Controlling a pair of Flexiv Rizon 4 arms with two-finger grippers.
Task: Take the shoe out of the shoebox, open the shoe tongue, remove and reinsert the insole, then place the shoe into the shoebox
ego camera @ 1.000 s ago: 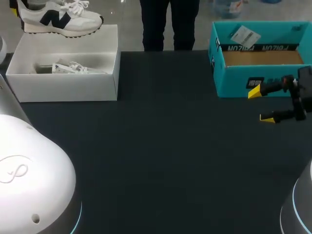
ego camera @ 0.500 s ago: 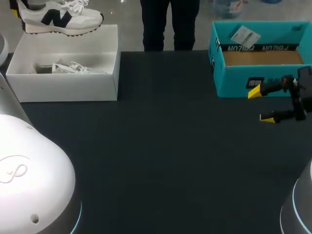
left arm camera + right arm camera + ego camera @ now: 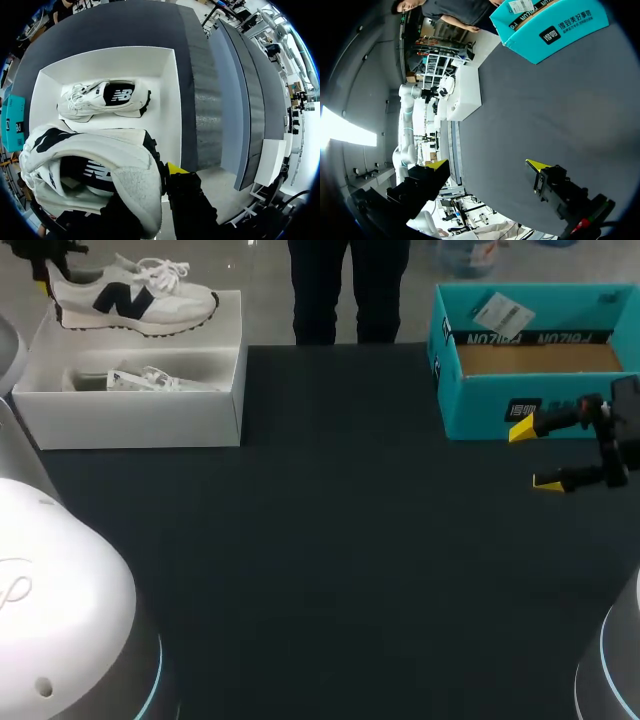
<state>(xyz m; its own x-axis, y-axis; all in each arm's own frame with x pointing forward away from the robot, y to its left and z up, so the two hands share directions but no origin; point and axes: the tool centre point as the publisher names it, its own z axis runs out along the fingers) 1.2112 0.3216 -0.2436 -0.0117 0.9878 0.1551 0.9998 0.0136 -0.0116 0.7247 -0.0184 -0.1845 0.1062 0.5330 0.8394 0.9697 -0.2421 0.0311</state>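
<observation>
A white sneaker (image 3: pixel 135 302) with a dark logo hangs above the far rim of the white shoebox (image 3: pixel 130 420), toe pointing right. My left gripper (image 3: pixel 45 280) is shut on its heel. In the left wrist view the heel collar of the sneaker (image 3: pixel 100 165) sits between the fingers of the left gripper (image 3: pixel 152 175), with only one yellow tip showing. A second white sneaker (image 3: pixel 102 99) stands upright inside the shoebox (image 3: pixel 170 100), also seen as the second sneaker (image 3: pixel 145 380). My right gripper (image 3: pixel 535 455) is open and empty at the table's right.
A teal cardboard box (image 3: pixel 530 390) stands open at the back right, just behind the right gripper (image 3: pixel 487 165); the teal box (image 3: pixel 550 25) is ahead of its fingers. The dark tabletop (image 3: pixel 330 560) stretches between the two boxes.
The held sneaker has moved slightly lower, over the shoebox's far rim, and the left gripper has come into the head view. The right arm has not moved.
</observation>
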